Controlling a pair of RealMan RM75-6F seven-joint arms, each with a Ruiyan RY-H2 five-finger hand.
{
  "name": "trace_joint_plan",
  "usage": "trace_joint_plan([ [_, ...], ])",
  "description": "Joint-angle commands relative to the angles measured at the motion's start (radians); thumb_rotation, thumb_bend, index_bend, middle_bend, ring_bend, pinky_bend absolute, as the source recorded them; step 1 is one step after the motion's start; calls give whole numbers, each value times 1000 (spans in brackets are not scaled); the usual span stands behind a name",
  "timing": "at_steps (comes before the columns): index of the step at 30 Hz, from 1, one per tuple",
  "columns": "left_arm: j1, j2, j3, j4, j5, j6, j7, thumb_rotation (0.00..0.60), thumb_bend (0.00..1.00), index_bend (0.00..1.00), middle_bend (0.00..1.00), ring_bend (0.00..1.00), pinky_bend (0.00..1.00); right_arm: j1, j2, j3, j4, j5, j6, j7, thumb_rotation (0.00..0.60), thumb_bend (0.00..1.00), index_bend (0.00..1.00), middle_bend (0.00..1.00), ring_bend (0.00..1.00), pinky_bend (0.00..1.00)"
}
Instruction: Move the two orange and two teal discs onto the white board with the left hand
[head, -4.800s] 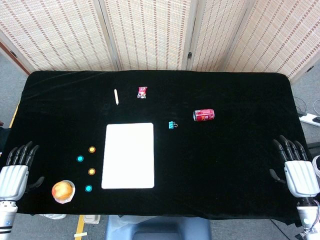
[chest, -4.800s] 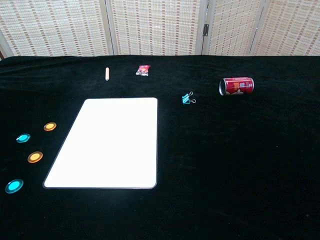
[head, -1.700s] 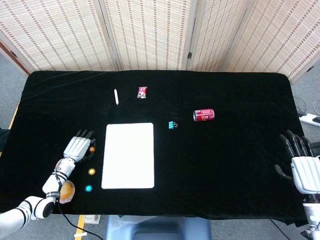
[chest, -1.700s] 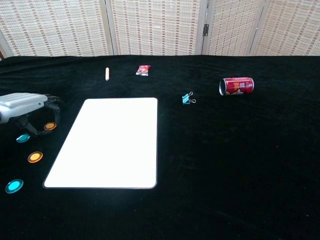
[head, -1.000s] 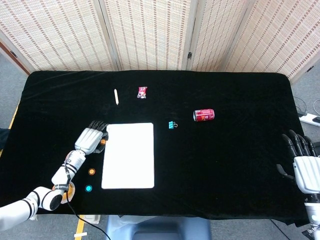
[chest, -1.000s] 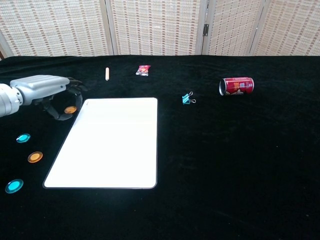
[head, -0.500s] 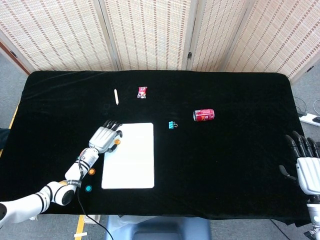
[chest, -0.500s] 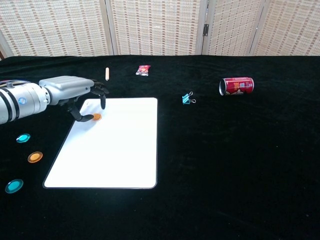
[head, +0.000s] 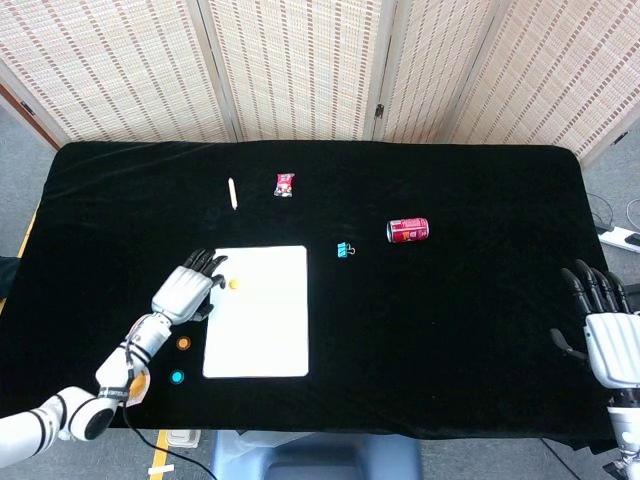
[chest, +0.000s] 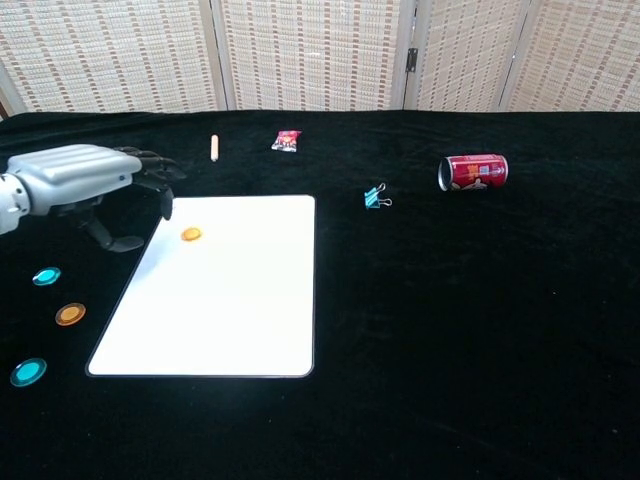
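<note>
A flat white rectangular board carries one small orange disc near its far left corner. The silver left hand hovers beside it, fingers spread, holding nothing. The right hand rests open at the table's edge. Another orange disc and two teal discs lie on the black cloth.

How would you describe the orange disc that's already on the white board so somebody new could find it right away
Start at the white board lying on the black table. Near its far left corner sits a small orange disc, just beyond the fingertips of the left hand, which holds nothing. It is the only disc on the board; the other orange disc and the two teal discs lie on the cloth to the board's left.
</note>
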Motion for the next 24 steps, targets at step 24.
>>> trace_joint_plan([
  [24, 172, 39, 155, -55, 139, 130, -6, 600, 395, 443, 106, 0, 0, 14, -5, -4, -1, -14, -10, 2, 600, 338, 0, 27, 46, 36],
])
